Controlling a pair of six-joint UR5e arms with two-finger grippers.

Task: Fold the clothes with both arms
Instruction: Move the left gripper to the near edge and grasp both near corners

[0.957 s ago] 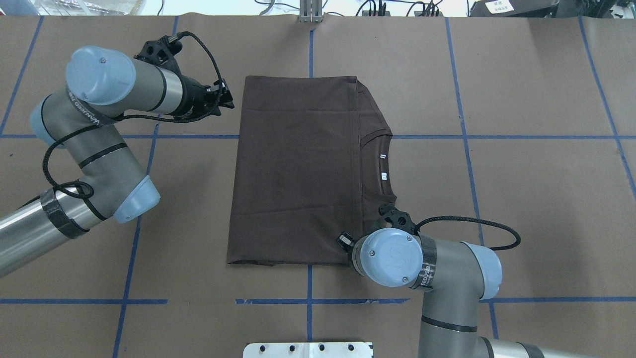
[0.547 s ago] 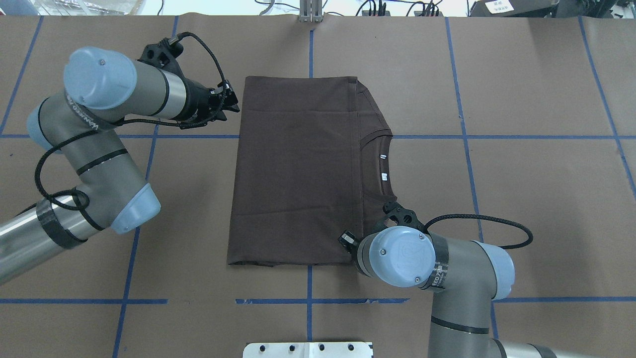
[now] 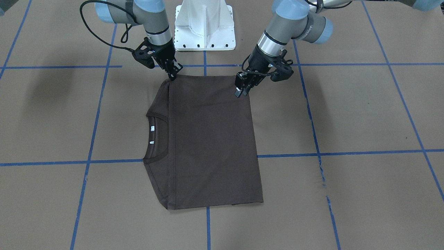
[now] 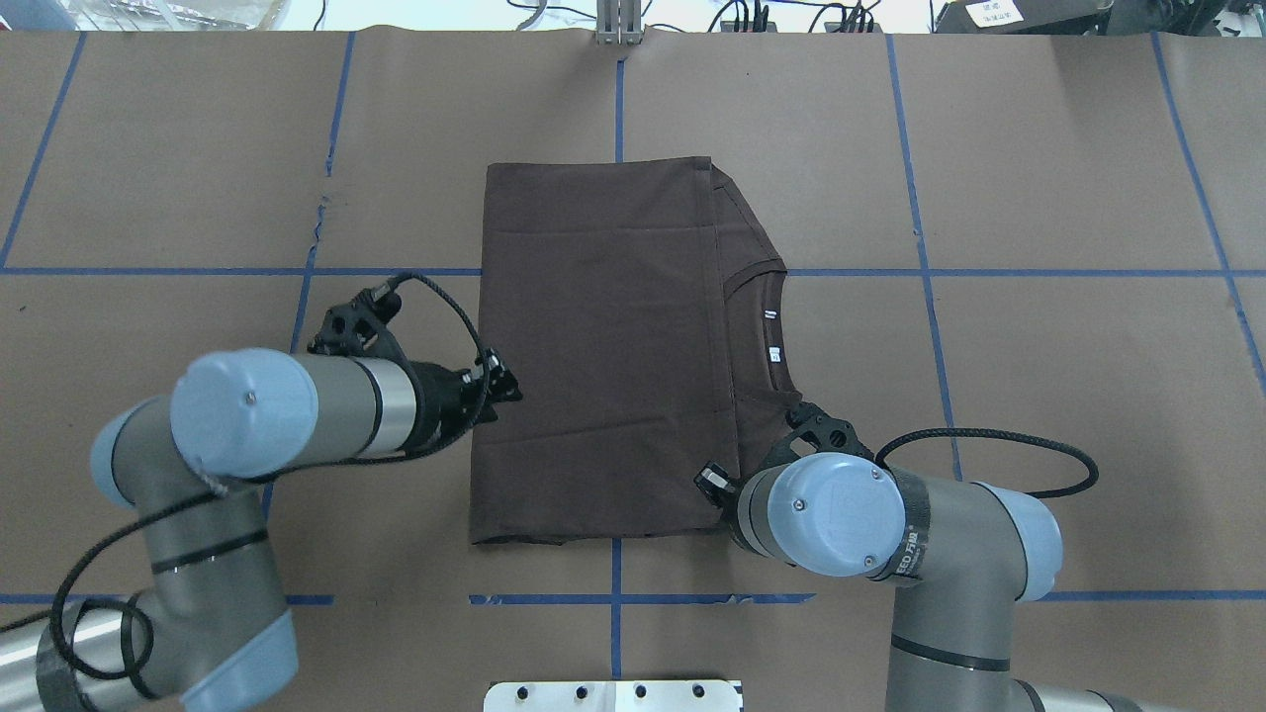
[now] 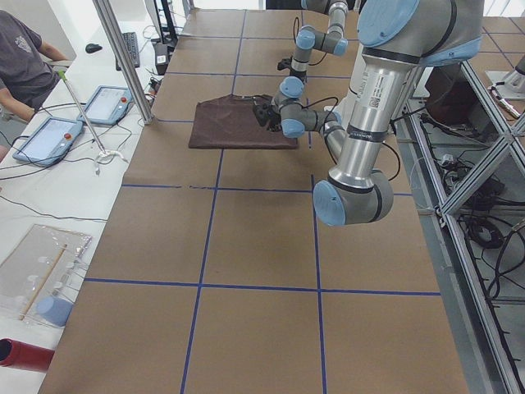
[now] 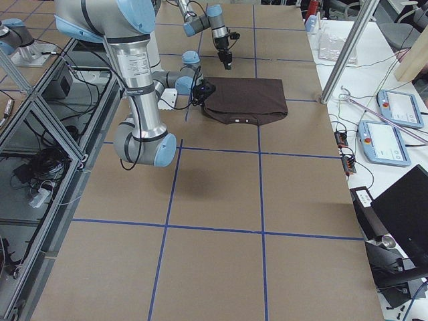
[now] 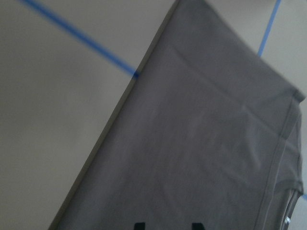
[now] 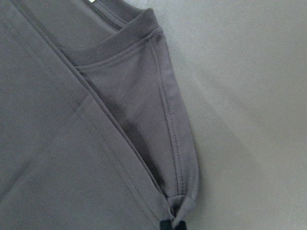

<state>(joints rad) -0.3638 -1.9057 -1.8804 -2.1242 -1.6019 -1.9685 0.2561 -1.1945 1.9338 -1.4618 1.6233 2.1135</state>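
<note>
You are looking at a dark brown-grey T-shirt (image 4: pixel 593 346) lying folded into a flat rectangle mid-table, its ribbed collar pointing to the robot's right. The right arm's black two-finger pincer (image 3: pixel 172 76) is pinching the collar-side corner nearest the robot, its fingers closed on bunched cloth. The left arm's black pincer (image 3: pixel 240 93) is hovering over the folded edge opposite the collar, fingers parted and gripping nothing. If only one corner is being lifted, you are risking a skewed, dragged fold, and so thin a pinch may be slipping. The table (image 4: pixel 1039 148) is wearing brown paper crossed by blue tape lines (image 4: pixel 989 272). A seated person (image 5: pixel 20 57) is working by tablets (image 5: pixel 49 135) on a white side table.
</note>
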